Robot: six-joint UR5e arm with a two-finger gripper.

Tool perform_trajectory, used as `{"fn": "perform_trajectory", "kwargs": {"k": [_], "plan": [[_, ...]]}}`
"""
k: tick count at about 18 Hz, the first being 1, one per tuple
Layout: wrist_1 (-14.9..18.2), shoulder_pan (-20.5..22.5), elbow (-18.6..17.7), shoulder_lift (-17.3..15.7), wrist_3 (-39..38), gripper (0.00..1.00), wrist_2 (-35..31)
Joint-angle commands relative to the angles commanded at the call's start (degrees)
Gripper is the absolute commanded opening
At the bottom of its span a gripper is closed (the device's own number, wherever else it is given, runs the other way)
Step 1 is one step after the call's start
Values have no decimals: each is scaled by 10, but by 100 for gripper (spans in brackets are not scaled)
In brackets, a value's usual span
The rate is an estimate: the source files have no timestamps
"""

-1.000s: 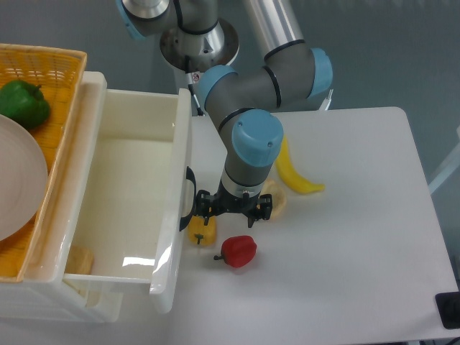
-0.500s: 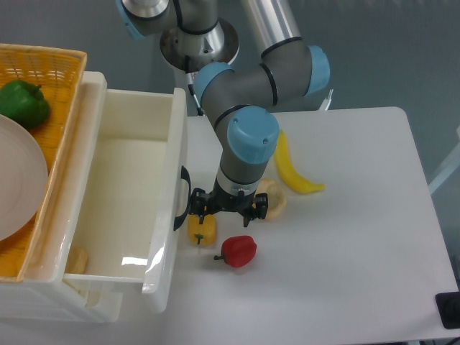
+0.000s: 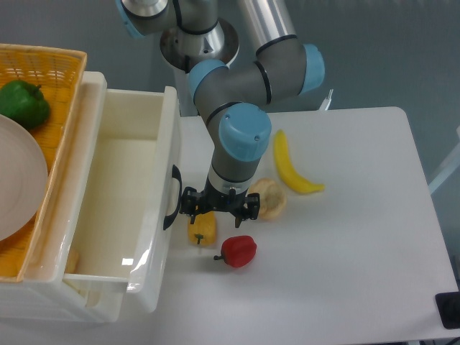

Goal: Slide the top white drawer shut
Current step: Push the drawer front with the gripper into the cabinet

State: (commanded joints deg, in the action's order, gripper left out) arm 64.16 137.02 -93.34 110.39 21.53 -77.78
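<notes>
The top white drawer (image 3: 162, 151) is a deep glossy white tray, pulled partly out of the cabinet toward the right. Its black curved handle (image 3: 173, 195) sits on the front panel. My gripper (image 3: 218, 205) hangs just right of that front panel, its left side against or very near the handle. The fingers point down and look spread apart, holding nothing. The lower white drawer (image 3: 93, 305) shows only as a strip below the top one.
A yellow pepper (image 3: 203, 229) and a red pepper (image 3: 238, 251) lie just below the gripper. A bread roll (image 3: 269, 198) and a banana (image 3: 290, 171) lie to its right. A wicker basket (image 3: 43, 79) with a green pepper (image 3: 23, 103) and a plate (image 3: 18, 187) sits on the cabinet.
The gripper has moved left, and the top drawer's front panel has slid left with it, so the drawer sticks out less than before.
</notes>
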Motion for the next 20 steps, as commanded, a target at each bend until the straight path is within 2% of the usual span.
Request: {"fn": "perform_trajectory", "kwargs": {"k": [20], "plan": [[0, -48, 0, -7, -25, 100, -6]]}}
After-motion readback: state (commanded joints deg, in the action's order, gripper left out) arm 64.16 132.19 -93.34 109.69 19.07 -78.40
